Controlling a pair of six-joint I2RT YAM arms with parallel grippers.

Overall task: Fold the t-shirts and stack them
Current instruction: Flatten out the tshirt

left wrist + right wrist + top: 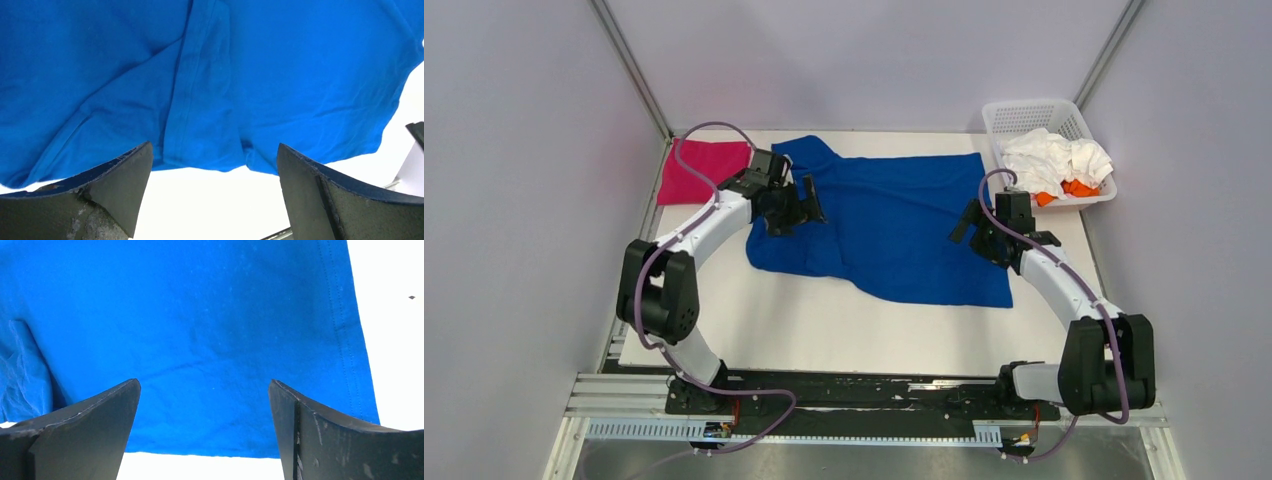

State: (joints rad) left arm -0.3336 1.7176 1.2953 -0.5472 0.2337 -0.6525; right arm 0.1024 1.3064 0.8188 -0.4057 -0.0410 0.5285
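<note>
The table (824,330) is used as the folding surface. The blue t-shirt (894,225) is spread across its far half, between the two arms, so that each side can be reached by one arm. The right part lies flat. The left part is bunched and partly doubled over, so the fold is judged unfinished. No print is visible, which suggests the printed face is turned down.

The basket (1024,105) is set at the far right corner, where unfolded stock is kept clear of the work area. A white t-shirt (1059,160) and an orange one (1074,188) are heaped inside it.

The magenta t-shirt (699,172) lies folded at the far left corner and is judged to be the base of the stack. Contact with the blue cloth is hidden by the left arm.

The left gripper (215,150) is held over the shirt's seamed left edge with jaws spread wide and nothing grasped. The right gripper (205,382) is held likewise over the right side near the hem, released and empty.
</note>
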